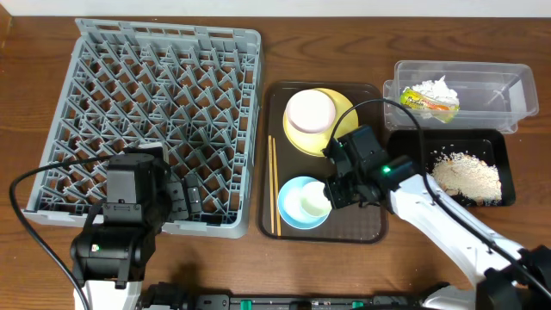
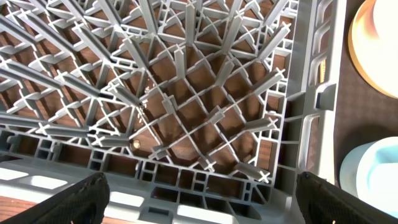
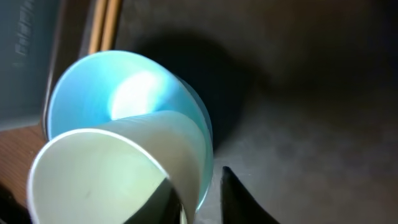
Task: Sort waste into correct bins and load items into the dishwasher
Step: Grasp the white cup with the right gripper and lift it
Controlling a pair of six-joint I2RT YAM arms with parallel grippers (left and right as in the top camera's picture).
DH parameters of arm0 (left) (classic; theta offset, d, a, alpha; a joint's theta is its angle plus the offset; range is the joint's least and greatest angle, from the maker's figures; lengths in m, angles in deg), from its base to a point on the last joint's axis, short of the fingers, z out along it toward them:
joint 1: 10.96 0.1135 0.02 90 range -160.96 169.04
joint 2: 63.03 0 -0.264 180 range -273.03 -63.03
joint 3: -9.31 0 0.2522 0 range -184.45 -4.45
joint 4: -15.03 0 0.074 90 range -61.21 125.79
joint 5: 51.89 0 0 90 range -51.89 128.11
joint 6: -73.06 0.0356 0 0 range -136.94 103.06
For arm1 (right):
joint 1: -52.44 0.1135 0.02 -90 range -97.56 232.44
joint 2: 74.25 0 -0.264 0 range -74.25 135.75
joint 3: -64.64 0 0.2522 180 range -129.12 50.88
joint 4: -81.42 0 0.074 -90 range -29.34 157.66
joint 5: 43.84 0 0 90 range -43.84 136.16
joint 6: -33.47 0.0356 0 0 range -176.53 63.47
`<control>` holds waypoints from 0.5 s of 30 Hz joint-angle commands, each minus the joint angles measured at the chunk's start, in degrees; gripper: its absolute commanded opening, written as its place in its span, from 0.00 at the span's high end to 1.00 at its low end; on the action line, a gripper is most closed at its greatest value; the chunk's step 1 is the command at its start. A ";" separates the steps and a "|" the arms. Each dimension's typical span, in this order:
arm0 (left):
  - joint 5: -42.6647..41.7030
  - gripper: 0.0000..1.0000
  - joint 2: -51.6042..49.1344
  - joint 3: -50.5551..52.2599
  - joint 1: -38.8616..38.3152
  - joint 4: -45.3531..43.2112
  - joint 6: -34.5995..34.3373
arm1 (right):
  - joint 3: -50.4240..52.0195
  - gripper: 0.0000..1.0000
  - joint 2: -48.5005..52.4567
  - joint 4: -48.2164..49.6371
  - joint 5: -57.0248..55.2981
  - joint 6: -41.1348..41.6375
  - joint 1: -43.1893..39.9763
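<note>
On the dark-brown serving tray [image 1: 370,226], your right gripper [image 1: 331,195] is down at the small white cup [image 1: 310,203], which sits tipped inside the light-blue bowl [image 1: 287,212]. One finger shows inside the cup's wall and the other outside it, close to the bowl's rim. Whether the jaws are pressing on that wall yet, you cannot tell from the wrist view.

That is your main hazard. The outer finger looks near enough to the bowl's edge that a closing pinch could catch both walls. A lift would then drag the bowl up and drop it back on the tray.

A thin grip on one side of a smooth cup could also let it swing or slip on the way to the dish rack [image 1: 146,86].

The chopsticks [image 1: 275,185] lie just beside the bowl at the tray's left edge, so a shoved bowl may roll them off.

Your left gripper [image 1: 182,201] hangs over the rack's near right corner, jaws wide apart and empty. If you carry the cup in low there, the arms may meet.
</note>
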 commanded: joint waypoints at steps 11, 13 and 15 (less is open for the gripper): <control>0.48 0.04 0.04 -1.14 -0.20 -0.13 -0.11 | -5.03 0.99 -4.09 0.70 0.37 1.62 -0.63; 0.42 0.04 0.04 -1.14 -0.20 -0.79 -0.28 | -6.51 0.99 -5.33 1.09 0.37 1.64 -1.09; 0.42 0.04 0.04 -1.14 -0.20 -1.81 -2.82 | -7.26 0.99 -5.88 1.81 0.46 1.73 -1.40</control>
